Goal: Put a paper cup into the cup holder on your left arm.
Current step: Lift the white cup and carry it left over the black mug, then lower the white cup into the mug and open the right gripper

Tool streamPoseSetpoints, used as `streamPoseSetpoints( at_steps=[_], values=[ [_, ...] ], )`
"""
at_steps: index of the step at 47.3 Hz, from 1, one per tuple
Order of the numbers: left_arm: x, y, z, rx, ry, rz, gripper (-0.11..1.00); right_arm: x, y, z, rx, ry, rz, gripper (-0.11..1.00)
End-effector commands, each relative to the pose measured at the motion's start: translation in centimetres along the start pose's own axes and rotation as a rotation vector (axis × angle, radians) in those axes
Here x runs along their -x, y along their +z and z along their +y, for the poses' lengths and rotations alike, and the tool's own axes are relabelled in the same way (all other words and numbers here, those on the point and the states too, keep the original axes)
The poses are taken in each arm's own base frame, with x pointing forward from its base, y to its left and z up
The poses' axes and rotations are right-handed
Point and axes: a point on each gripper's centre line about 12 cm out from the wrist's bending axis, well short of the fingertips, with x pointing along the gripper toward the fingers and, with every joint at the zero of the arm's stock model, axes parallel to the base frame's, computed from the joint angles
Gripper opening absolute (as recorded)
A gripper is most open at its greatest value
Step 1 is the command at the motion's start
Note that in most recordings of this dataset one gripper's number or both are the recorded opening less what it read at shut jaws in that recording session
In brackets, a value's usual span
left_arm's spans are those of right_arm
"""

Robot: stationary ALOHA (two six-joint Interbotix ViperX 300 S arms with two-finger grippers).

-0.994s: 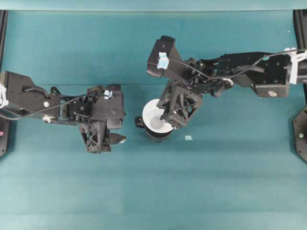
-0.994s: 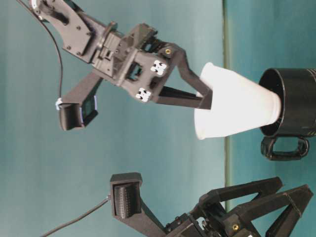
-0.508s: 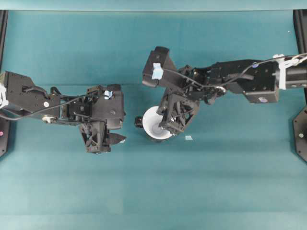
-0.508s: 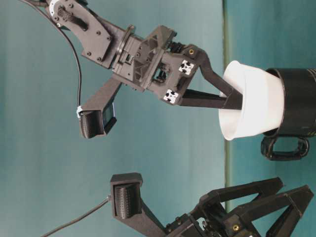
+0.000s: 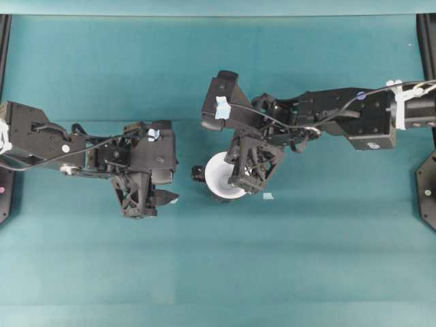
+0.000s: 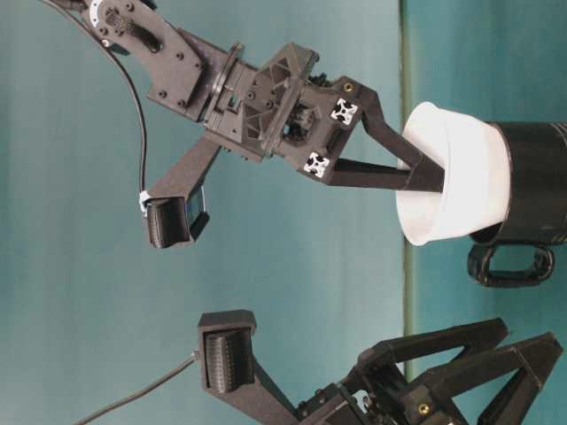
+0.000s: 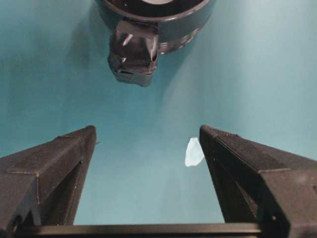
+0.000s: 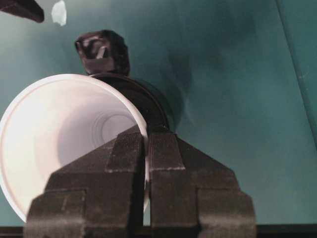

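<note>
You've got the right end effector (image 6: pixel 423 170) pinching the paper cup (image 6: pixel 461 181) by its rim, cup base seated in the cup holder (image 6: pixel 536 181), left end effector (image 6: pixel 443 363) spread wide below.

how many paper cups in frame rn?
1. The paper cup sits partly inside the cup holder, its rim pinched by the right end effector. A nested second cup can't be ruled out.
</note>
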Motion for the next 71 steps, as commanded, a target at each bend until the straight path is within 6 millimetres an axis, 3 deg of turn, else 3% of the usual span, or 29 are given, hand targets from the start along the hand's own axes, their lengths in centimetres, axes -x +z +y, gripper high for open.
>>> streamPoseSetpoints(
  at_steps=[1, 9, 13, 17, 24, 26, 52, 71],
  values=[
    [0.3, 0.5, -0.1, -0.002, -0.001, -0.022, 0.90, 0.4, 0.5, 0.5, 0.011, 0.009, -0.024, -0.02],
    [0.3, 0.5, 0.0, -0.001, 0.000, -0.020, 0.90, 0.4, 0.7, 0.4, 0.004, 0.012, -0.037, 0.02],
    [0.3, 0.5, -0.1, -0.002, -0.001, -0.020, 0.90, 0.3, 0.6, 0.4, 0.005, 0.011, -0.034, 0.12],
    [0.3, 0.5, -0.1, -0.001, -0.001, -0.022, 0.90, 0.4, 0.6, 0.4, 0.001, 0.013, -0.034, 0.27],
    [0.3, 0.5, -0.1, -0.002, -0.001, -0.020, 0.90, 0.4, 0.6, 0.5, -0.002, 0.013, -0.026, 0.69],
    [0.3, 0.5, -0.1, -0.002, -0.001, -0.022, 0.90, 0.4, 0.5, 0.5, -0.002, 0.012, -0.023, 0.76],
    [0.3, 0.6, -0.1, -0.002, -0.001, -0.023, 0.90, 0.5, 0.3, 0.5, 0.005, 0.010, 0.007, 0.72],
    [0.3, 0.6, -0.1, -0.001, -0.001, -0.022, 0.90, 3.9, 1.2, 0.8, 0.006, 0.024, -0.055, 0.72]
  ],
)
